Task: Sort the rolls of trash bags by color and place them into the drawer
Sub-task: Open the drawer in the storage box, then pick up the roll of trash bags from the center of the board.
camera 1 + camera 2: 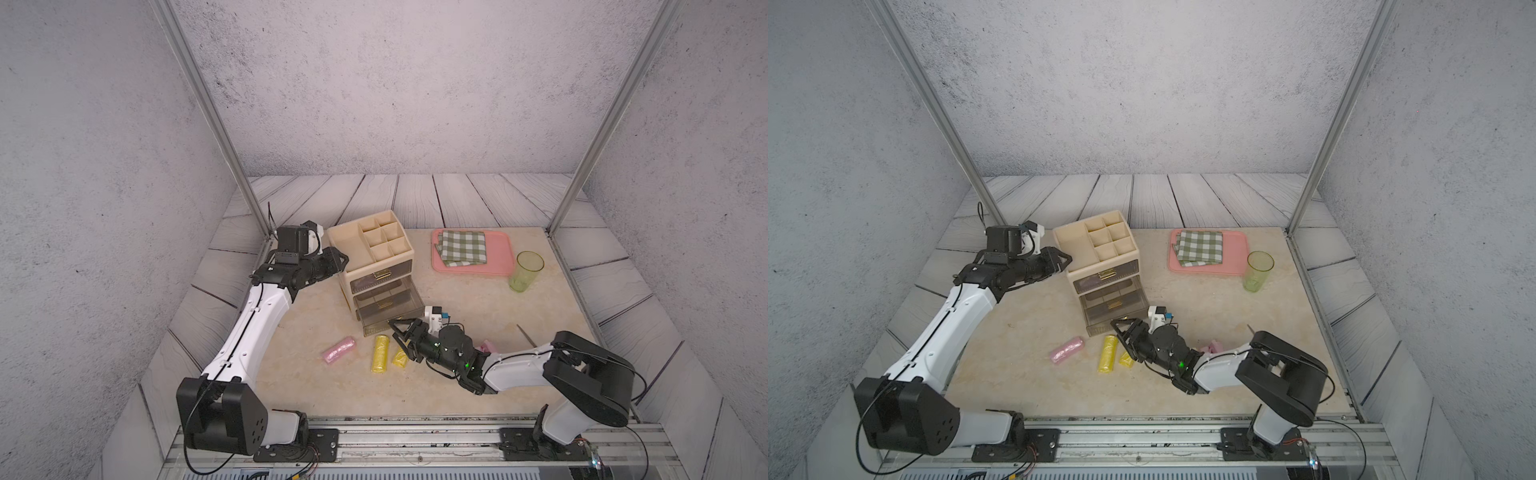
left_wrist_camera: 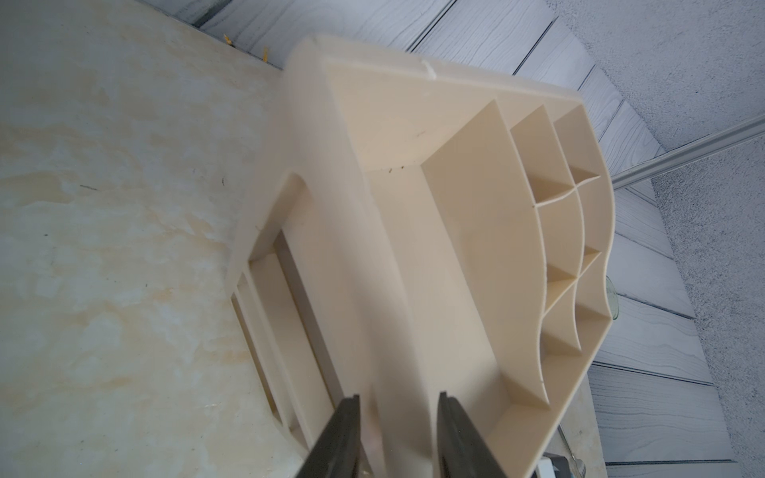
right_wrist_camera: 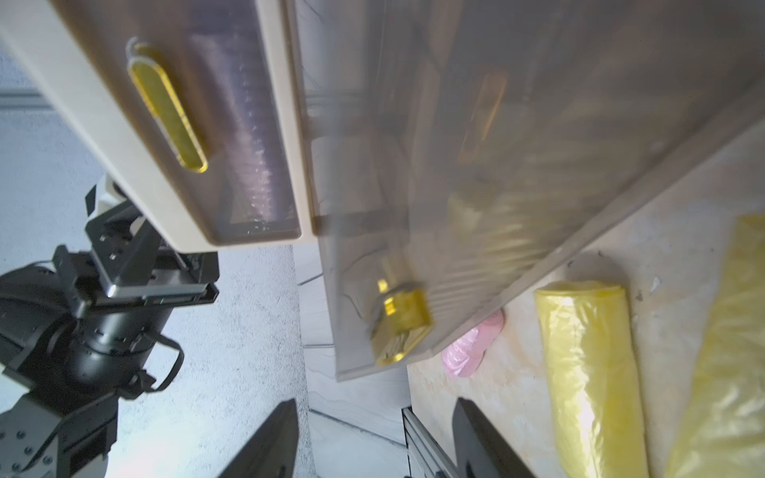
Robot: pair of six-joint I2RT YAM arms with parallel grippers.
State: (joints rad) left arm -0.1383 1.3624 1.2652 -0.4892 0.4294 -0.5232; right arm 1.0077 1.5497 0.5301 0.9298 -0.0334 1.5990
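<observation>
The left claw (image 1: 343, 259) grips the cream box's (image 1: 348, 286) wall. On the table (image 1: 457, 291): one pink roll (image 1: 338, 350), two yellow rolls (image 1: 380, 353) — then the right claw (image 1: 398, 337), wide open. Only the top views show another pink roll (image 1: 487, 345) behind it. One purple roll (image 3: 248, 124) in the top drawer (image 3: 165, 111).

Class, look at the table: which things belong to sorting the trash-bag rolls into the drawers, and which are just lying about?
Job: pink roll, yellow roll, second yellow roll, second pink roll, half hidden, drawer unit, its open drawer.
Lying about: pink tray, checked cloth on it, green glass.
</observation>
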